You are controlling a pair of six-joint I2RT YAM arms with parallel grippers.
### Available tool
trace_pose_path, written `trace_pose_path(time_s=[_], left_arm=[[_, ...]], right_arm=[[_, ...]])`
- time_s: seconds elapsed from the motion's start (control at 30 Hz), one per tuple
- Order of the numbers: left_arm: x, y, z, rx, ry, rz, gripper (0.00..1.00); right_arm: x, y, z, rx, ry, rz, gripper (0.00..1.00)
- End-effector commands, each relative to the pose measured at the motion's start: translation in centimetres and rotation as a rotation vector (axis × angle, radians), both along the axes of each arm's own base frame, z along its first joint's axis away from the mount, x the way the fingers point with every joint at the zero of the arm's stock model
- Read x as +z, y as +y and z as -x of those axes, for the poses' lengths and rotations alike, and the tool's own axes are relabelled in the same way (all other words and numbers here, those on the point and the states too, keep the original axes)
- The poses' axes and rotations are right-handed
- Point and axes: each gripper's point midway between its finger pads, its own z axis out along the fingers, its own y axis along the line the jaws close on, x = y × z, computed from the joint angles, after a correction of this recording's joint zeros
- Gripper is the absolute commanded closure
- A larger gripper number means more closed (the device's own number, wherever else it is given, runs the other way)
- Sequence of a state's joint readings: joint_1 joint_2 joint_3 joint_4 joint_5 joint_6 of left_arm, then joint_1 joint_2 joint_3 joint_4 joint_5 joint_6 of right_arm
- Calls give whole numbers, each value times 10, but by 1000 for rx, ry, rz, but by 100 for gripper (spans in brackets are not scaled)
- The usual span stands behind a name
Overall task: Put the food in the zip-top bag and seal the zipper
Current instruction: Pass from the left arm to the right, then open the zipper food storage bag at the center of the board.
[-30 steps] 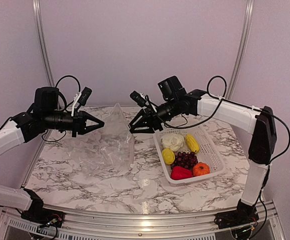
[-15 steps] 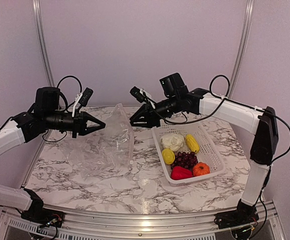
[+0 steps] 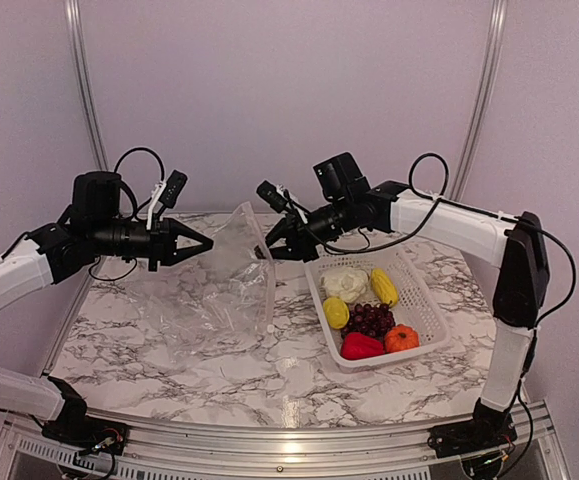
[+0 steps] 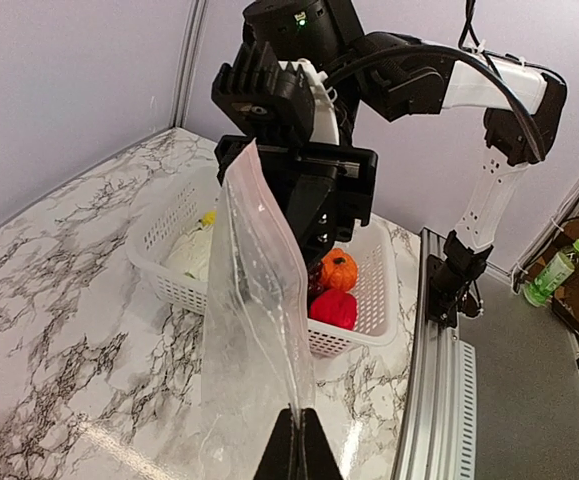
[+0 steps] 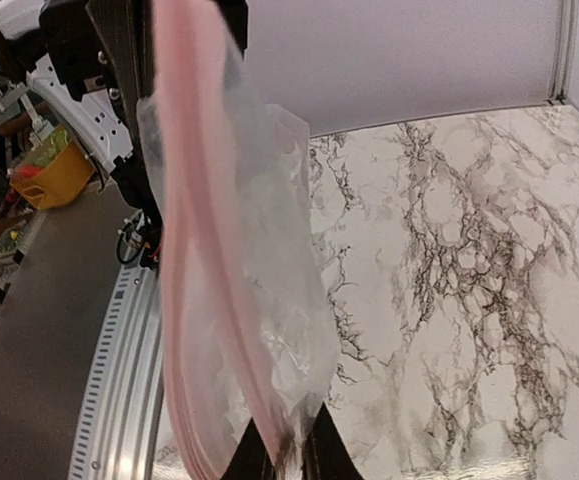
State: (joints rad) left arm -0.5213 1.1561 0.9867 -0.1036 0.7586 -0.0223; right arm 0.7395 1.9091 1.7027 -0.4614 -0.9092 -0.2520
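Note:
The clear zip-top bag [image 3: 231, 275] hangs raised over the table's left half, its lower part resting on the marble. My left gripper [image 3: 209, 243] is shut on its left top edge [image 4: 299, 440]. On the bag's right edge my right gripper [image 3: 265, 250] has its fingers pinched on the plastic [image 5: 287, 450]. The zipper [image 5: 184, 300] shows as a pinkish strip along the mouth. The food lies in the white basket [image 3: 429, 310]: cauliflower [image 3: 346, 282], two yellow pieces [image 3: 383, 287], grapes [image 3: 371, 319], red pepper [image 3: 360, 346] and orange fruit [image 3: 401, 338].
The basket stands at the right of the marble table, just below and right of my right gripper. An aluminium rail [image 3: 269, 440] runs along the near table edge. Purple walls close in the back and both sides.
My right gripper stayed at the bag's right edge and its fingers narrowed onto the plastic. The bag's mouth is now lifted and stretched between both grippers. The left gripper stayed put.

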Motion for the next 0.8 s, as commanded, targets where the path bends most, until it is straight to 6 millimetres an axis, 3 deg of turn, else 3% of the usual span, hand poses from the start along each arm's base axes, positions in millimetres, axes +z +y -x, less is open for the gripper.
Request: trace_pose_path(time_s=[0.0, 0.03, 0.1, 0.13, 0.23, 0.33, 0.4, 0.47, 0.57, 0.77], left_arm=[[15, -3, -16, 51, -65, 16, 100], [15, 2, -28, 125, -80, -1, 95], [17, 20, -56, 316, -126, -37, 57], [23, 32, -66, 412, -145, -35, 42], [57, 60, -76, 613, -215, 48, 23], [82, 75, -73, 715, -245, 119, 19], [83, 78, -75, 768, -220, 134, 19], [73, 74, -79, 803, -178, 123, 20], [49, 53, -78, 810, -132, 94, 28], [1, -2, -76, 792, -83, 49, 36]], right_arm=[[-6, 5, 5, 27, 33, -4, 100], [-5, 6, 3, 13, 36, 2, 100], [-3, 6, -4, -24, 25, 12, 100], [-2, 7, -8, -45, 17, 19, 100], [7, 5, -27, -127, -9, 29, 100], [25, -6, -71, -311, -54, 37, 100], [38, -22, -110, -491, -77, 30, 100], [42, -36, -137, -644, -75, 27, 100], [35, -33, -140, -719, -46, 17, 100], [1, 1, -114, -805, 39, 89, 100]])
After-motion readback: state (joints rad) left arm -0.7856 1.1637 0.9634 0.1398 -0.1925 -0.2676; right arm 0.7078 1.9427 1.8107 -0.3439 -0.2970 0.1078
